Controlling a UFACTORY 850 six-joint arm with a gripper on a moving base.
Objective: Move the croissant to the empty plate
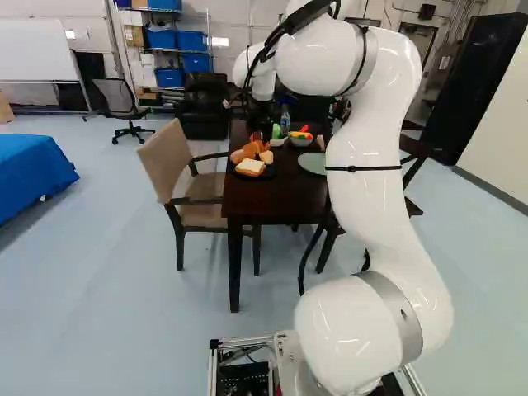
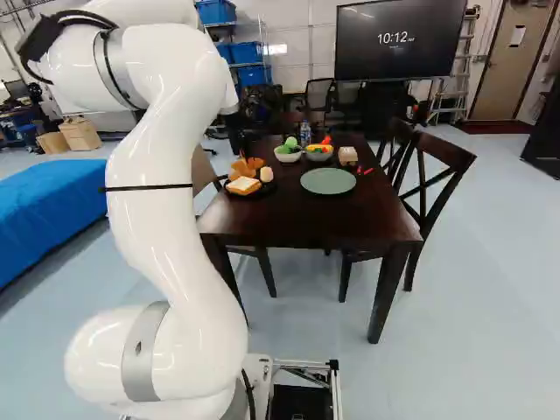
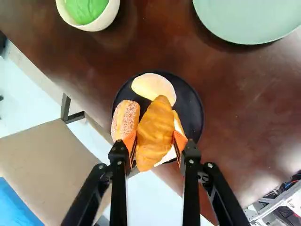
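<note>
Wrist view, croissant (image 3: 155,134) golden-brown, ridged, tapered

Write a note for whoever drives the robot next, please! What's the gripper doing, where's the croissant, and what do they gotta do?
Gripper: shut on the croissant, one orange pad against each side.
Croissant: above the black plate. It is lifted clear.
Green plate: on the table, with nothing on it.
Done: the croissant is gripped.
Left: carry it to the green plate, set it down, let go.
</note>
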